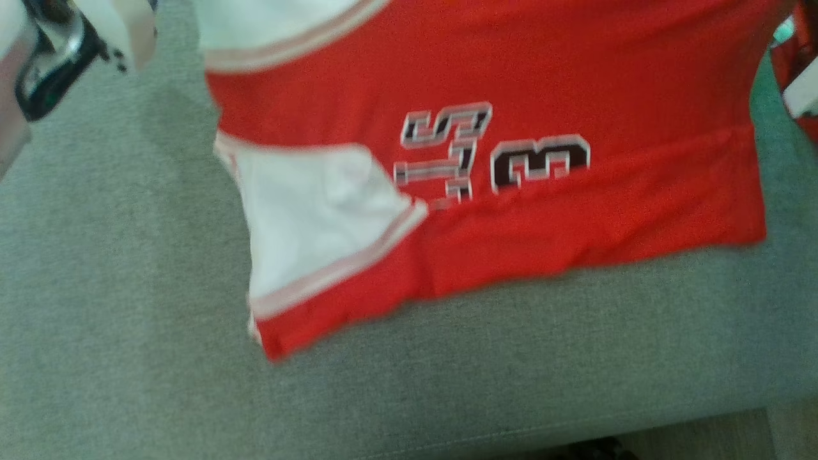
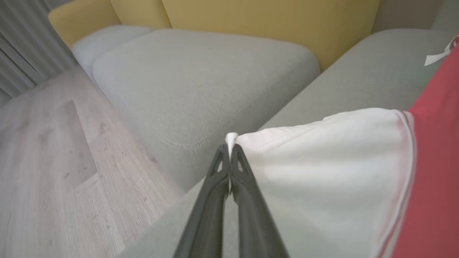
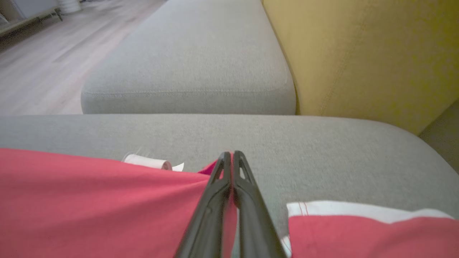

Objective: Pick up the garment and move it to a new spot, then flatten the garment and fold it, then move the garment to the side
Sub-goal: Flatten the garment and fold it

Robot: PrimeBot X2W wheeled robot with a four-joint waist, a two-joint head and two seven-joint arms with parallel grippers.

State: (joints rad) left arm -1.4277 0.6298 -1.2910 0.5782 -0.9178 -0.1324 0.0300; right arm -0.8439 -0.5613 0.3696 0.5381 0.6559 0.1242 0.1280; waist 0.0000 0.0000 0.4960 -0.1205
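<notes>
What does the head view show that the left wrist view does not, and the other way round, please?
Head view: the black and white outlined lettering printed on the red and white jersey garment. Left wrist view: the yellow upholstered backrest, the grey pleated curtain, and a clear look at the left end effector shut on the garment's white sleeve edge. Both share the garment and the grey fabric sofa cushion beneath it.

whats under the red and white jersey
The jersey rests on a gray sofa cushion, which shows past its edges. Whatever is beneath the cloth is covered. The left end effector pinches a white sleeve tip; the right end effector pinches red cloth.
</notes>
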